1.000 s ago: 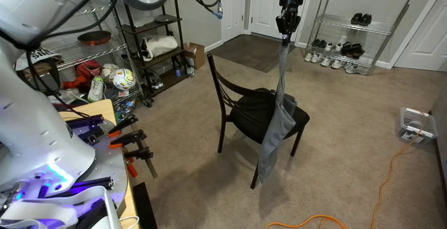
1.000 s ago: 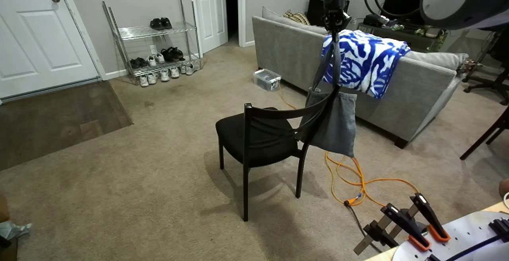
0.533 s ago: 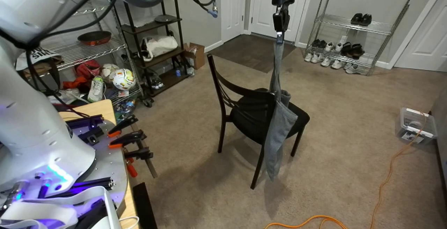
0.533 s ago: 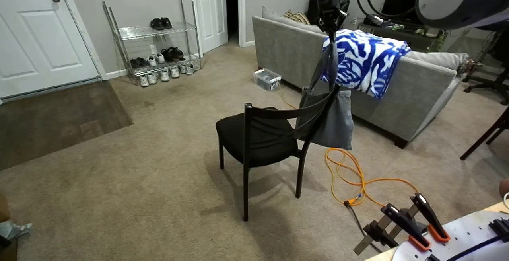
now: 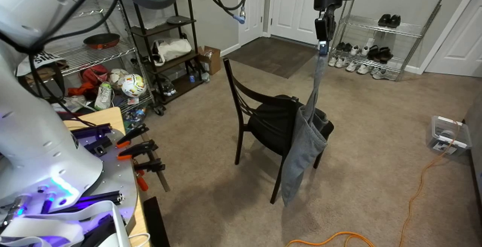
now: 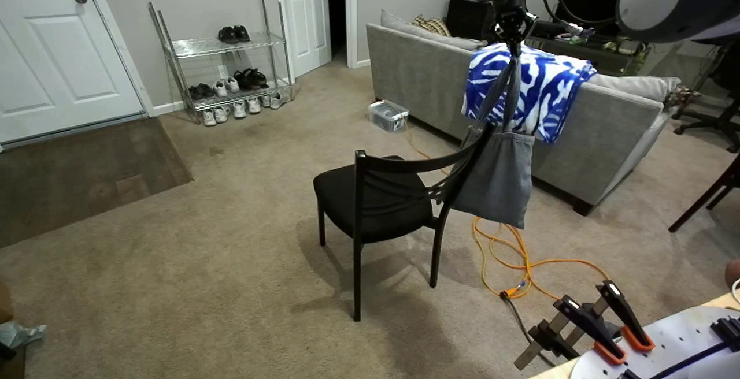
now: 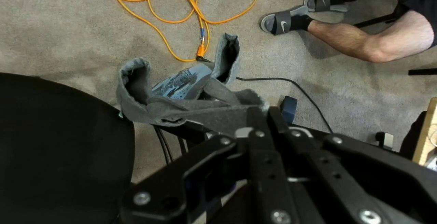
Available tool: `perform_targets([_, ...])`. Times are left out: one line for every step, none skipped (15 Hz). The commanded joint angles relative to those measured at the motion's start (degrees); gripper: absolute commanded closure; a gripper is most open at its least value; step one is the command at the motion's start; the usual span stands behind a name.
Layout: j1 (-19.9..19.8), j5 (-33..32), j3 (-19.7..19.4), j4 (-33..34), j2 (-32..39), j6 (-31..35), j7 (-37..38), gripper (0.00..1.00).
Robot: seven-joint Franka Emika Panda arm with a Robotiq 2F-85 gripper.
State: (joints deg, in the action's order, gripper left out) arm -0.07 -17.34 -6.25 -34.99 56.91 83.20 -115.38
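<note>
A grey cloth bag (image 5: 304, 149) hangs by its straps (image 6: 512, 93) from my gripper (image 5: 323, 47), which is shut on them. In the wrist view the fingertips lie close together, with a frayed edge of grey cloth at their tip. Below them the bag (image 7: 136, 113) gapes in folds, and a blue patterned patch shows between them. A black chair (image 6: 422, 165) stands right beside the bag, whose body hangs by one upright of the backrest. The gripper is well above that backrest. Whether bag and chair touch, I cannot tell.
A grey sofa (image 6: 416, 73) bears a blue-and-white blanket (image 6: 537, 84). Orange cord (image 6: 523, 252) lies looped on the carpet. A person's leg (image 7: 344, 39) shows in the wrist view. Clamps (image 5: 137, 149) jut from the robot's table. A shoe rack (image 5: 384, 28) and a clear box (image 5: 448, 134) stand further off.
The gripper first shifted slightly left, then clearly right in both exterior views, carrying the bag along. The straps now slant and the bag's lower end trails to the left in an exterior view.
</note>
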Motion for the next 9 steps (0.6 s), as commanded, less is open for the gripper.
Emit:
perform_targets([2.4,-0.4,1.0,-3.8,-3.1,1.0,-1.0,0.98])
perform_targets([3.3,-0.1,1.6,-3.8,-3.3,1.5,-0.6,0.98])
perform_targets([4.0,0.2,2.2,-3.8,-3.5,1.6,-0.4,0.98])
perform_targets([4.8,0.4,2.8,-4.0,-3.7,1.6,-0.5,0.98])
perform_targets([5.5,0.5,3.3,-4.2,-4.0,1.3,-0.9,0.98])
perform_targets([6.0,0.4,3.7,-4.3,-4.1,1.5,-1.0,0.98])
perform_targets([6.4,0.4,4.0,-4.4,-4.1,1.5,-1.0,0.98])
perform_targets([6.7,0.6,4.3,-4.4,-4.1,1.1,-0.8,0.98])
perform_targets([6.8,0.7,4.6,-4.4,-4.0,1.2,-0.7,0.98])
